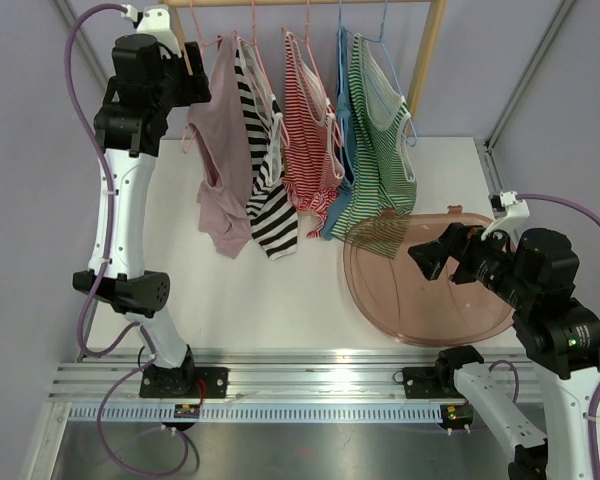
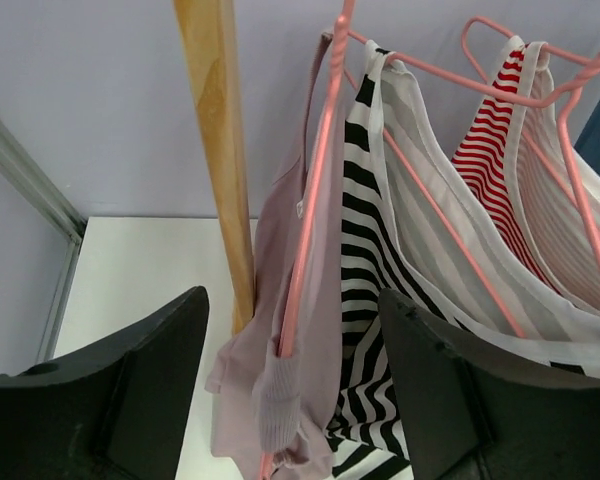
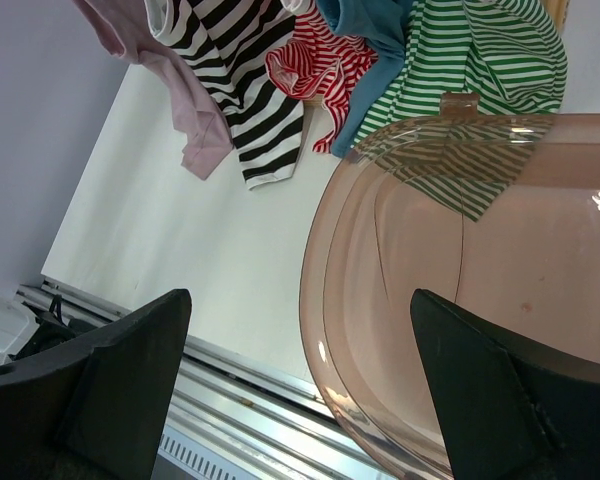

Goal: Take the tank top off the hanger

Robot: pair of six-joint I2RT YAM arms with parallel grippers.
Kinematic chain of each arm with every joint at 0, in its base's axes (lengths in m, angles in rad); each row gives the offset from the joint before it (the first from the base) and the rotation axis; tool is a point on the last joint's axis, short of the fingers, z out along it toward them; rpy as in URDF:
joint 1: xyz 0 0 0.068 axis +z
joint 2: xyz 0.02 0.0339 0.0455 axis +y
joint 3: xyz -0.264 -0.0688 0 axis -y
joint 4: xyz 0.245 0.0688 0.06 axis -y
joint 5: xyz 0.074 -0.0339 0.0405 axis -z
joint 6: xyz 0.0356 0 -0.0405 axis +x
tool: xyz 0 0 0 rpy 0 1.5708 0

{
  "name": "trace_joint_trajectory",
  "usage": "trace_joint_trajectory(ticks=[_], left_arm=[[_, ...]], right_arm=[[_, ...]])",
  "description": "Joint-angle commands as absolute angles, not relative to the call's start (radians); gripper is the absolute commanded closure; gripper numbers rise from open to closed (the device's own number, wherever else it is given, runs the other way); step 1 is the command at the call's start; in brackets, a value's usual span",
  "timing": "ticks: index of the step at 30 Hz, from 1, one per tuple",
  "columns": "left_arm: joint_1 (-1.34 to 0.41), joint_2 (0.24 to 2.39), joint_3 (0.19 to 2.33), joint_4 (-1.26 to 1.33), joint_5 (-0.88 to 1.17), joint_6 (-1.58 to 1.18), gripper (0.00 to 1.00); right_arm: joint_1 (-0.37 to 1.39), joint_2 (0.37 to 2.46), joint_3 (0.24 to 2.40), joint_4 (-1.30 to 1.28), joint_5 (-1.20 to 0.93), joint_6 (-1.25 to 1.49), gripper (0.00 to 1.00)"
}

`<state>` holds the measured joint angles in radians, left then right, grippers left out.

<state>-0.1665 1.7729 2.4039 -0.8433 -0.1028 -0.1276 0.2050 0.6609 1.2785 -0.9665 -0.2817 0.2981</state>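
Note:
Several tank tops hang on pink hangers from a wooden rail. The leftmost is mauve [image 1: 223,150], then black-and-white striped [image 1: 268,180], red striped [image 1: 308,140], blue [image 1: 342,150] and green striped [image 1: 380,120]. My left gripper [image 1: 192,80] is raised at the rack's left end and is open. In the left wrist view my left gripper [image 2: 295,390] has the mauve top's [image 2: 285,300] shoulder strap and its pink hanger [image 2: 315,200] arm between the fingers, untouched. My right gripper [image 1: 438,250] is open and empty, high over the basin [image 1: 380,290].
The rack's left wooden post [image 2: 220,150] stands just left of the mauve top. A translucent pink basin [image 3: 400,300] lies on the white table at the right, its rim over the green top's hem. A metal rail [image 1: 310,375] runs along the near edge. Grey walls surround the table.

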Motion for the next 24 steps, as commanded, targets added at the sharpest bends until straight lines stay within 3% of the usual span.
trace_joint_trajectory(ticks=[1,3,4,7,8,13,16,19,21,24], left_arm=[[-0.160,1.805,2.467,-0.796,-0.018,-0.083,0.29],[-0.153,1.830,2.483,-0.814,-0.005,-0.074,0.30],[-0.153,1.848,2.493,-0.819,-0.006,-0.072,0.39],[-0.146,1.865,2.490,-0.812,-0.005,-0.071,0.46],[-0.140,1.871,2.493,-0.808,-0.006,-0.071,0.54],[-0.135,1.902,2.508,-0.804,0.035,-0.064,0.57],[-0.133,1.914,2.510,-0.795,0.028,-0.066,0.75],[-0.133,1.927,2.511,-0.775,0.032,-0.072,0.86],[-0.133,1.927,2.520,-0.770,0.037,-0.089,0.99],[-0.135,1.901,2.516,-0.749,0.051,-0.123,1.00]], right_arm=[[0.213,0.657,1.302,-0.960,-0.318,0.279,0.00],[0.212,0.658,1.299,-0.960,-0.324,0.281,0.01],[0.212,0.658,1.296,-0.959,-0.322,0.284,0.00],[0.212,0.660,1.287,-0.948,-0.331,0.288,0.01],[0.212,0.660,1.285,-0.942,-0.334,0.290,0.01],[0.212,0.669,1.276,-0.939,-0.345,0.293,0.01],[0.213,0.667,1.276,-0.934,-0.344,0.293,0.00],[0.212,0.672,1.278,-0.934,-0.344,0.293,0.00],[0.213,0.675,1.278,-0.933,-0.344,0.293,0.01],[0.212,0.672,1.272,-0.930,-0.344,0.295,0.01]])
